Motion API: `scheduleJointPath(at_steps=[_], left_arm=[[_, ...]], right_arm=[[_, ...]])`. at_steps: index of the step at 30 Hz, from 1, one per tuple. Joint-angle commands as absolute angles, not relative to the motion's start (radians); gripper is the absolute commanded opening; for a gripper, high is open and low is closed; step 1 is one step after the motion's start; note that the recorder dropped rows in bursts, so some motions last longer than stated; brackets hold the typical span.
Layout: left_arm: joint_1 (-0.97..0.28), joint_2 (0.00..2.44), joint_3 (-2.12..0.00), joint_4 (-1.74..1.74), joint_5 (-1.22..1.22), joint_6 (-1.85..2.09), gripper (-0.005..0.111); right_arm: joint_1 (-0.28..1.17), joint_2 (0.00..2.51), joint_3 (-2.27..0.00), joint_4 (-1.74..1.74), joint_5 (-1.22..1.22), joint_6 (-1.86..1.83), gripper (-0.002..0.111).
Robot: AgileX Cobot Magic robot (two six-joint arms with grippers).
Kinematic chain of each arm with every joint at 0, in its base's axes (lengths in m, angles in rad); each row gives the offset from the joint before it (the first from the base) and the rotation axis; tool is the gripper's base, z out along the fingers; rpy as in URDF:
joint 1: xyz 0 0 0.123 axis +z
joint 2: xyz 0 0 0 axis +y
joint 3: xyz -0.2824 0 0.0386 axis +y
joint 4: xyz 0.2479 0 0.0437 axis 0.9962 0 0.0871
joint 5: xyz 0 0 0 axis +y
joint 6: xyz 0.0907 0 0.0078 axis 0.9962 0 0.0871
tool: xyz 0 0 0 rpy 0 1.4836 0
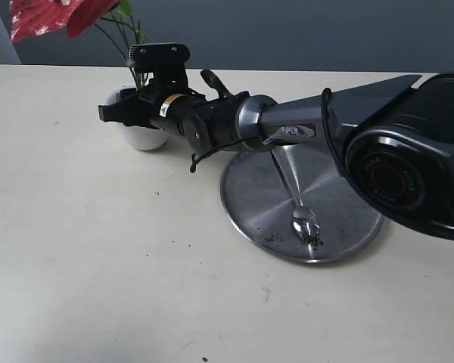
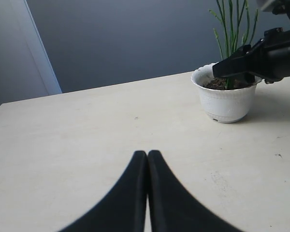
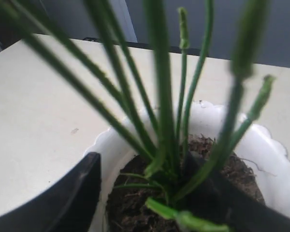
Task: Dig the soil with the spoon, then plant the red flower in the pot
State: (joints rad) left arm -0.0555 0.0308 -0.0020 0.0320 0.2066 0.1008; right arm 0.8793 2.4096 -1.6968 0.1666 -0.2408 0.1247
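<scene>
Stems [image 3: 159,96] of the red flower [image 1: 53,15] are seen standing in the soil [image 3: 205,145] inside the pot [image 1: 140,134], which is set on the desk [image 1: 98,265]. The right fingers [image 3: 72,198] are spread apart just above the pot, one on each side of the stems, and no grip on them is seen. The spoon [image 1: 303,215] is laid on the steel plate [image 1: 340,200] near the pot, with crumbs of earth scattered by its bowl. The left fingers [image 2: 135,193] are pressed together with nothing held between them, well apart from the pot
</scene>
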Motion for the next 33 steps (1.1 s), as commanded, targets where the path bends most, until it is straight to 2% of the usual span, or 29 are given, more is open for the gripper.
scheduleJointPath(at_steps=[1, 24, 26, 30, 33], left_arm=[[-0.053, 0.023, 0.0, 0.031, 0.201, 0.098, 0.0], [-0.053, 0.023, 0.0, 0.031, 0.201, 0.098, 0.0], [-0.053, 0.023, 0.0, 0.031, 0.201, 0.098, 0.0], [-0.053, 0.023, 0.0, 0.031, 0.201, 0.098, 0.0], [-0.053, 0.023, 0.0, 0.031, 0.201, 0.098, 0.0]], right_arm=[[0.879, 2.436, -1.683, 0.169, -0.107, 0.132, 0.062], [0.85, 2.382, -1.735, 0.094, -0.081, 0.125, 0.061], [0.85, 2.382, -1.742, 0.094, -0.079, 0.125, 0.054], [0.85, 2.382, -1.748, 0.094, -0.077, 0.125, 0.029], [0.85, 2.382, -1.751, 0.094, -0.084, 0.125, 0.017]])
